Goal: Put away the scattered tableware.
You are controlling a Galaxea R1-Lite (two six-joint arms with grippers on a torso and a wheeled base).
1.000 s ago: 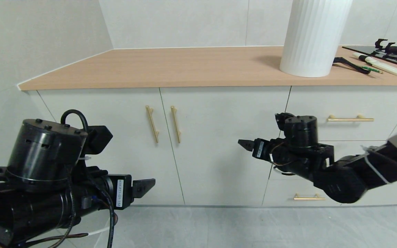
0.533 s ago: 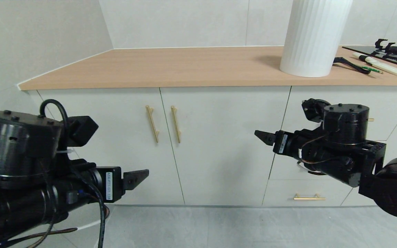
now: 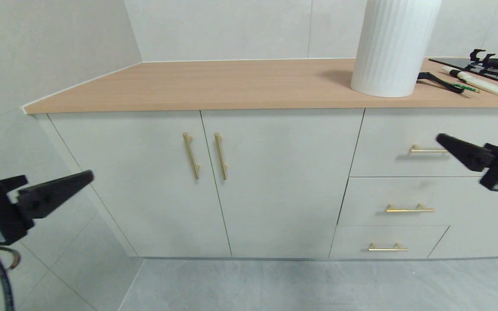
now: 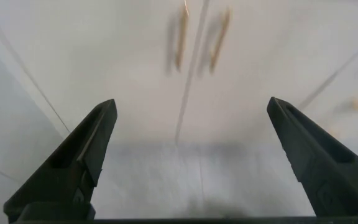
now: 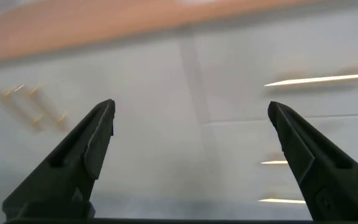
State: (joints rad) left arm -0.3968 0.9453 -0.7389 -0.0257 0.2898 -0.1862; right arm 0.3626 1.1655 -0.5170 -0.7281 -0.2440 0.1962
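Observation:
The scattered tableware lies on the wooden counter (image 3: 231, 84) at the far right: a black utensil (image 3: 441, 82), a thin green piece (image 3: 467, 87) and a long cream-white utensil (image 3: 478, 83). My left gripper (image 3: 65, 183) hangs low at the left in front of the cabinet, open and empty (image 4: 191, 109). My right gripper (image 3: 445, 142) is at the right, level with the top drawer's brass handle (image 3: 426, 150) and a little in front of it. It is open too, with nothing between its fingers (image 5: 191, 109).
A tall white ribbed container (image 3: 394, 43) stands on the counter beside the utensils, and a black stove burner (image 3: 497, 65) sits at the far right. Below are two cupboard doors with brass handles (image 3: 205, 155) and three shut drawers (image 3: 409, 210). Grey floor lies in front.
Both arms have drawn apart and back out of the middle. The left went left; the right went right and up to the top drawer's level.

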